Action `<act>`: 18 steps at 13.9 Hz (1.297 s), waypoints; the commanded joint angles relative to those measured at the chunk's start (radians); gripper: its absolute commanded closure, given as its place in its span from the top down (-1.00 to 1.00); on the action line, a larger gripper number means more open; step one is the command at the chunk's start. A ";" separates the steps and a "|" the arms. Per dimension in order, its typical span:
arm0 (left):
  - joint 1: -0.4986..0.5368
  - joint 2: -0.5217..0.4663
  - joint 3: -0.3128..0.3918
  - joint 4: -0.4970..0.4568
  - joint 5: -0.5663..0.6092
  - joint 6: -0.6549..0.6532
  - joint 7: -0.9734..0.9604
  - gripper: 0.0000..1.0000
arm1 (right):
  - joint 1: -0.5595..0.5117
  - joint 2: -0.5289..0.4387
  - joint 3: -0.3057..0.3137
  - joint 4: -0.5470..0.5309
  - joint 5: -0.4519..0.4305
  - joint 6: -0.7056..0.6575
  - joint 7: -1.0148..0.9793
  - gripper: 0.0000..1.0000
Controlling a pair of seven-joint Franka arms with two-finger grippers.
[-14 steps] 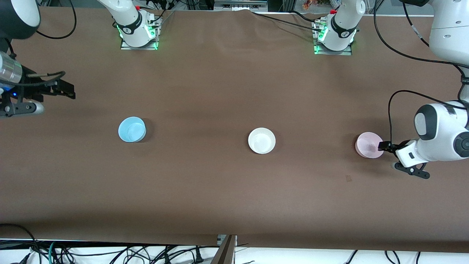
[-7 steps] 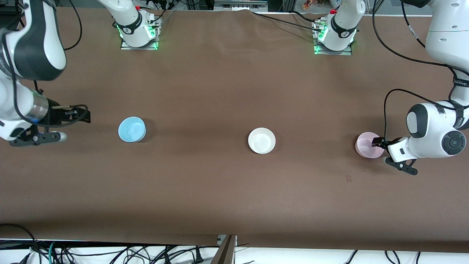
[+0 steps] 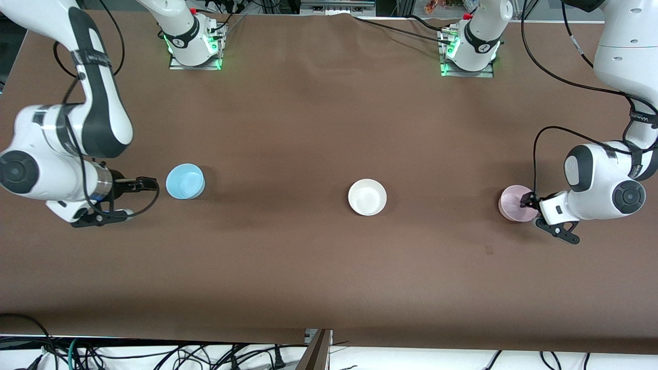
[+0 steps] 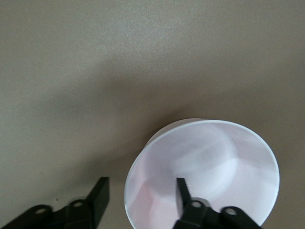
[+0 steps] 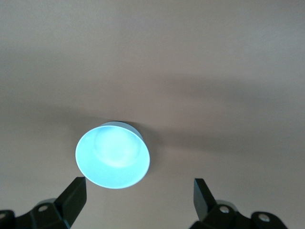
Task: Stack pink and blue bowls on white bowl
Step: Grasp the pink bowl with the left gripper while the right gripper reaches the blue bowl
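The right gripper hangs with fingers spread just beside the blue bowl, not touching it. The white bowl sits mid-table, well apart from both tools. The left gripper straddles the pink bowl's rim, one finger inside, jaws parted

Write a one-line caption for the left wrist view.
Left gripper open, fingers straddling the pink bowl's rim.

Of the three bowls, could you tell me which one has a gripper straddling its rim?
The pink bowl: the left gripper straddles its rim; the others stand untouched.
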 commanded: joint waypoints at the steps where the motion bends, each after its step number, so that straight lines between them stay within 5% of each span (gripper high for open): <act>1: 0.019 -0.012 -0.015 -0.007 0.000 -0.001 0.071 -1.00 | -0.033 -0.030 0.003 -0.091 0.066 0.083 0.002 0.99; 8: 0.027 -0.031 -0.015 0.000 0.000 -0.015 0.091 -1.00 | -0.067 -0.030 -0.005 -0.257 0.146 0.229 -0.014 0.99; 11: 0.027 -0.093 -0.026 0.007 -0.003 -0.133 0.091 -1.00 | -0.067 -0.030 -0.005 -0.283 0.146 0.260 -0.014 0.99; 18: 0.025 -0.200 -0.230 0.068 -0.003 -0.335 0.060 -1.00 | -0.069 -0.028 -0.005 -0.349 0.150 0.344 -0.014 0.98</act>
